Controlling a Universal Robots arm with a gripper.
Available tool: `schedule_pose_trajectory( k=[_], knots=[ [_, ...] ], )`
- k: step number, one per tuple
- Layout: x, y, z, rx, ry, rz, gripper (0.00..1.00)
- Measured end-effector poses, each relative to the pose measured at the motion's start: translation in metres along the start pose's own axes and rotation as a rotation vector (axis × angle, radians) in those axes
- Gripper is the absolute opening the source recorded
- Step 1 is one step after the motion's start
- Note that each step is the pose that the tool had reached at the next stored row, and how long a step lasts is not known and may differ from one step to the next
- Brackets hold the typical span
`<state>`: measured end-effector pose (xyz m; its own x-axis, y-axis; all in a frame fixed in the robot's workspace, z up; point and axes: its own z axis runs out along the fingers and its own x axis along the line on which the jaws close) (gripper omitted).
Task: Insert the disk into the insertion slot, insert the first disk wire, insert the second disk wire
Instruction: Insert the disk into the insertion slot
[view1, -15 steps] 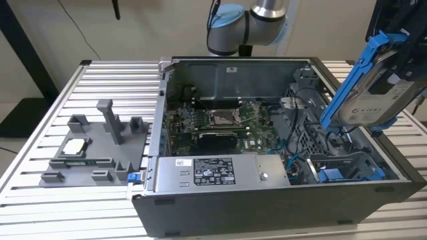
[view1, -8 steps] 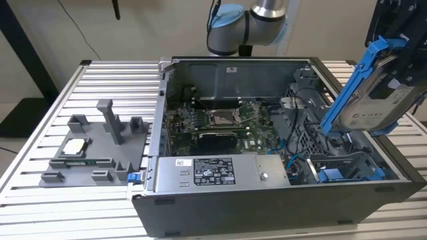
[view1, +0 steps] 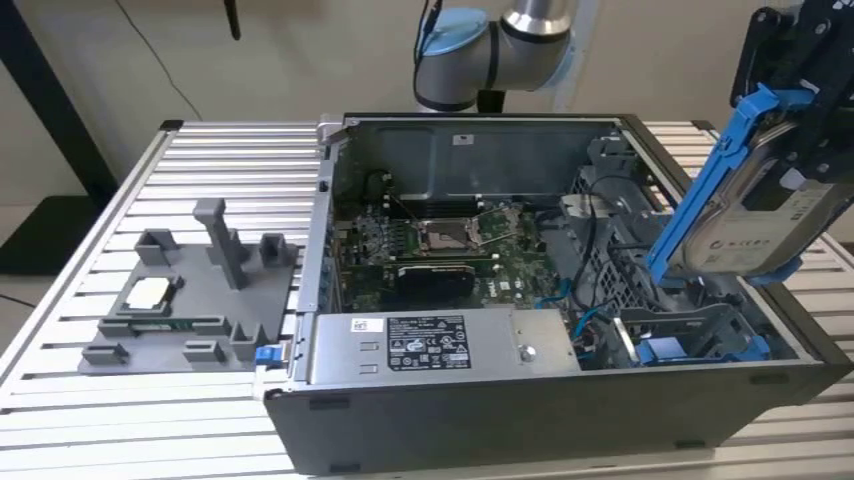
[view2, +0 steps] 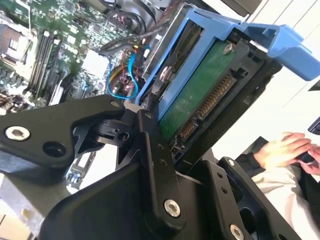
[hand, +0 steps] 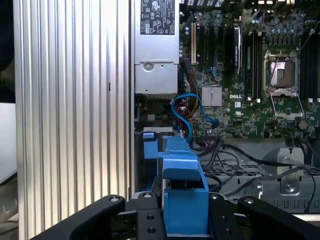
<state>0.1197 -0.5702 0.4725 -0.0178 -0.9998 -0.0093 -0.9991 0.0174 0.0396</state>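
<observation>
Gripper clamped on the disk, fingers closed in on either side of its blue carrier frame w/ no gap, as both wrist views show. Disk hangs steeply tilted, above the open case, touching nothing but the hand; prob. angled so the low end can lead down into the bay. In the second wrist view, the green circuit-board side and connector strip face the wrist, which I'd judge keeps the plug end reachable for the wires.

Below the hand is the insertion slot, a grey bay w/ blue rails and nothing in it that I can see. Disk is well above it, not yet in. Just past the slot a blue data cable curls, ends hidden. Farther out: power supply box, then motherboard w/ bare CPU socket. Farthest from the hand: grey fixture tray on slatted table.
</observation>
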Motion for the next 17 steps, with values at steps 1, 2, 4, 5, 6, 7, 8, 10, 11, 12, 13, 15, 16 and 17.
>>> schedule_pose_trajectory(
  k=[1, 2, 4, 5, 6, 7, 8, 10, 11, 12, 13, 15, 16, 17],
  knots=[
    [0.0, -0.0001, 0.0016, 0.0, 0.0008, 0.0, 0.33],
    [0.0, -0.0001, 0.0033, 0.0001, 0.0015, 0.0, 0.33],
    [-0.0001, -0.0003, 0.0053, 0.0, 0.0072, -0.001, 0.33],
    [-0.0001, -0.0003, 0.0057, -0.0003, 0.015, -0.002, 0.33],
    [0.0, -0.0003, 0.006, -0.0012, 0.0241, -0.003, 0.33],
    [0.0, -0.0003, 0.0065, -0.0016, 0.0315, -0.003, 0.33],
    [0.0, -0.0003, 0.0067, -0.0016, 0.0333, -0.003, 0.33],
    [0.0, -0.0003, 0.0066, -0.0016, 0.0334, -0.003, 0.33],
    [0.0, -0.0004, 0.0066, -0.0016, 0.0334, -0.003, 0.33],
    [0.0, -0.0003, 0.0066, -0.0016, 0.0334, -0.003, 0.33],
    [0.0, -0.0004, 0.0067, -0.0016, 0.0335, -0.003, 0.33],
    [0.0, -0.0005, 0.0078, -0.0026, 0.0335, -0.003, 0.33],
    [-0.0001, -0.0008, 0.0088, -0.0043, 0.0338, -0.003, 0.33],
    [-0.0001, -0.001, 0.0102, -0.0062, 0.0338, -0.003, 0.33]
  ],
)
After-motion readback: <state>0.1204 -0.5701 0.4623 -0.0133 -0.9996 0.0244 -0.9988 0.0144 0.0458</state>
